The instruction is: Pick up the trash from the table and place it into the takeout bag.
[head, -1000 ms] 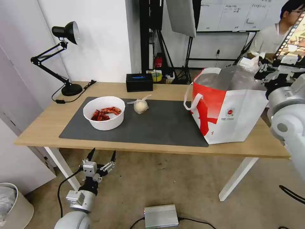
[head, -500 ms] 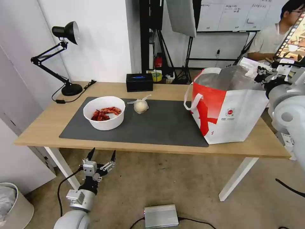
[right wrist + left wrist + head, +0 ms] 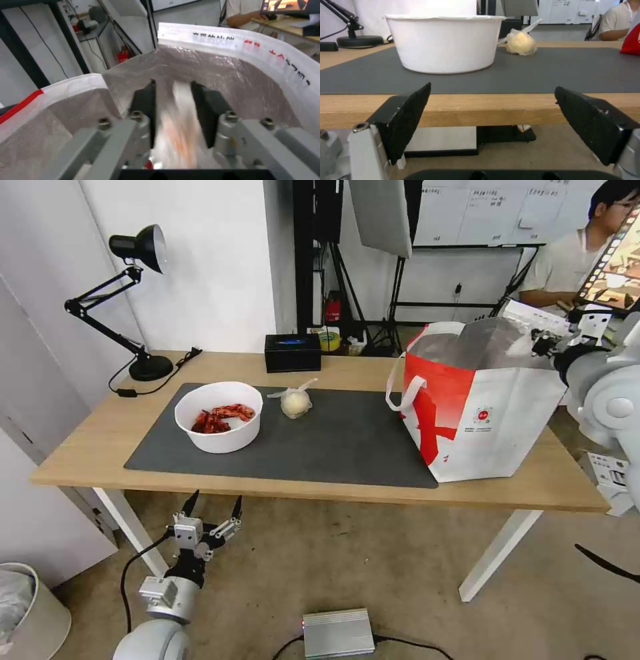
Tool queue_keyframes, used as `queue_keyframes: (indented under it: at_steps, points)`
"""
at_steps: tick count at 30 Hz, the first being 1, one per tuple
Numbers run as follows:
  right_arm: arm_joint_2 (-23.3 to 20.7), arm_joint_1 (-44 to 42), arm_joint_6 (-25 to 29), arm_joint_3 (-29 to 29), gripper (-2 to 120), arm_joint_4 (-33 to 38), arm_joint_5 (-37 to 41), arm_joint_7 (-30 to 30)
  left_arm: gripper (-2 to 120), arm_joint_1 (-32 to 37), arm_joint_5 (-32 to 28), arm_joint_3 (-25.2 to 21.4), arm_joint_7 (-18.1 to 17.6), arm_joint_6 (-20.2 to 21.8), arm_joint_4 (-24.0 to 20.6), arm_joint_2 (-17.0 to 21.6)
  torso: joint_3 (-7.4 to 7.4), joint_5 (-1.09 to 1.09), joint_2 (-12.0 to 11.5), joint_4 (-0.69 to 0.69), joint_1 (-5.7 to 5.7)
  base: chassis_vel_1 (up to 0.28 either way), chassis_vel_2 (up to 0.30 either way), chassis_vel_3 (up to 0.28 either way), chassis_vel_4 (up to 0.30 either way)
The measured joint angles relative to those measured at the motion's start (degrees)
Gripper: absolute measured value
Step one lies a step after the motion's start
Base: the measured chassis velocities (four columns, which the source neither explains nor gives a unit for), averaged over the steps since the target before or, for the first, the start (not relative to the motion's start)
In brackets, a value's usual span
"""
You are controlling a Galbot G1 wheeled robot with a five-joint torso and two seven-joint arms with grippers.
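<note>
**Crumpled plastic bag over the bag mouth**

My right gripper, upper right of the head view, releases the crumpled whitish plastic bag above the takeout bag — the wrist view shows its foil lining. My left gripper idles wide open below the table; white bowl and knotted bag wait.

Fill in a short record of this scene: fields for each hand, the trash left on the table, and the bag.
right hand: over the open takeout bag, opening to let a white item with red traces drop in
left hand: open, below the table edge, idle
on mat: white bowl of red scraps; knotted clear bag around a pale ball
bag position: upright at the table's right end
</note>
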Motion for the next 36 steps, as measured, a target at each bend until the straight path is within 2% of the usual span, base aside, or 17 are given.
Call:
queue_keyframes:
  at_steps: [6, 9, 10, 12, 13, 15, 16, 18, 19, 22, 23, 25, 26, 29, 30, 34, 36]
  points:
    - [0.0, 0.63, -0.52, 0.01, 50, -0.27, 2.26, 1.33, 100, 0.01, -0.01, -0.04, 0.3, 0.0, 0.03, -0.04, 0.0, 0.0, 0.0, 0.0, 0.0, 0.0, 0.0, 0.0, 0.0]
    - [-0.06, 0.83, -0.56, -0.2, 65, -0.52, 1.62, 1.37, 100, 0.21, -0.02, -0.11, 1.04, 0.0, 0.03, -0.15, 0.0, 0.0, 0.0, 0.0, 0.0, 0.0, 0.0, 0.0, 0.0]
    - [-0.06, 0.83, -0.56, -0.2, 65, -0.52, 1.62, 1.37, 100, 0.21, -0.02, -0.11, 1.04, 0.0, 0.03, -0.15, 0.0, 0.0, 0.0, 0.0, 0.0, 0.0, 0.0, 0.0, 0.0]
    - [-0.07, 0.83, -0.33, -0.2, 76, -0.37, 1.56, 1.35, 100, 0.3, -0.02, -0.1, 1.12, 0.0, 0.03, -0.26, 0.0, 0.0, 0.0, 0.0, 0.0, 0.0, 0.0, 0.0, 0.0]
    - [-0.07, 0.83, -0.33, -0.2, 76, -0.37, 1.56, 1.35, 100, 0.3, -0.02, -0.1, 1.12, 0.0, 0.03, -0.26, 0.0, 0.0, 0.0, 0.0, 0.0, 0.0, 0.0, 0.0, 0.0]
    - [0.13, 0.34, 2.2, -0.27, 86, -0.09, -0.42, -0.32, 100, 0.32, 0.0, -0.01, 1.13, 0.0, 0.03, -0.37, 0.0, -0.01, 0.0, 0.0, 0.0, 0.0, 0.0, 0.0, 0.0]
    - [0.13, 0.34, 2.2, -0.27, 86, -0.09, -0.42, -0.32, 100, 0.32, 0.0, -0.01, 1.13, 0.0, 0.03, -0.37, 0.0, -0.01, 0.0, 0.0, 0.0, 0.0, 0.0, 0.0, 0.0]
    - [0.25, -1.69, 7.24, -0.29, 96, 0.53, -6.09, -5.19, 100, 0.27, 0.12, 0.09, 1.15, 0.0, 0.03, -0.45, 0.0, 0.0, 0.0, 0.01, 0.0, 0.0, 0.0, 0.0, 0.0]
    - [0.25, -1.69, 7.24, -0.29, 96, 0.53, -6.09, -5.19, 100, 0.27, 0.12, 0.09, 1.15, 0.0, 0.03, -0.45, 0.0, 0.0, 0.0, 0.01, 0.0, 0.0, 0.0, 0.0, 0.0]
    - [0.44, -7.13, 19.57, 0.18, 100, 1.53, -16.64, -16.66, 100, 0.19, 0.38, 0.25, 1.16, 0.0, 0.03, -0.7, 0.0, 0.0, 0.0, -0.01, 0.0, 0.0, 0.0, 0.0, 0.0]
    - [0.44, -7.13, 19.57, 0.18, 100, 1.53, -16.64, -16.66, 100, 0.19, 0.38, 0.25, 1.16, 0.0, 0.03, -0.7, 0.0, 0.0, 0.0, -0.01, 0.0, 0.0, 0.0, 0.0, 0.0]
    - [0.74, -9.88, 27.03, 0.4, 100, 1.83, -21.56, -21.86, 100, 0.21, 0.42, 0.33, 1.16, -0.01, 0.03, -0.72, 0.0, 0.01, 0.0, -0.01, 0.0, 0.0, 0.0, 0.0, 0.0]
    - [0.74, -9.88, 27.03, 0.4, 100, 1.83, -21.56, -21.86, 100, 0.21, 0.42, 0.33, 1.16, -0.01, 0.03, -0.72, 0.0, 0.01, 0.0, -0.01, 0.0, 0.0, 0.0, 0.0, 0.0]
    - [1.56, -13.27, 36.46, 0.59, 100, 2.66, -28.51, -26.9, 100, 0.2, 0.43, 0.35, 1.16, -0.03, 0.03, -0.71, 0.0, 0.0, 0.0, 0.0, 0.0, 0.0, 0.0, 0.0, 0.0]
    - [1.56, -13.27, 36.46, 0.59, 100, 2.66, -28.51, -26.9, 100, 0.2, 0.43, 0.35, 1.16, -0.03, 0.03, -0.71, 0.0, 0.0, 0.0, 0.0, 0.0, 0.0, 0.0, 0.0, 0.0]
    - [3.04, -16.21, 44.97, 0.63, 100, 3.3, -37.66, -30.37, 100, 0.22, 0.52, 0.41, 1.16, -0.07, 0.02, -0.95, 0.0, 0.0, 0.0, 0.0, 0.0, 0.0, 0.0, 0.0, 0.0]
    - [3.57, -16.94, 46.57, 0.63, 100, 3.51, -40.05, -30.79, 100, 0.25, 0.54, 0.41, 1.16, -0.08, 0.0, -1.1, 0.0, -0.01, 0.0, 0.0, 0.0, 0.0, 0.0, 0.0, 0.0]
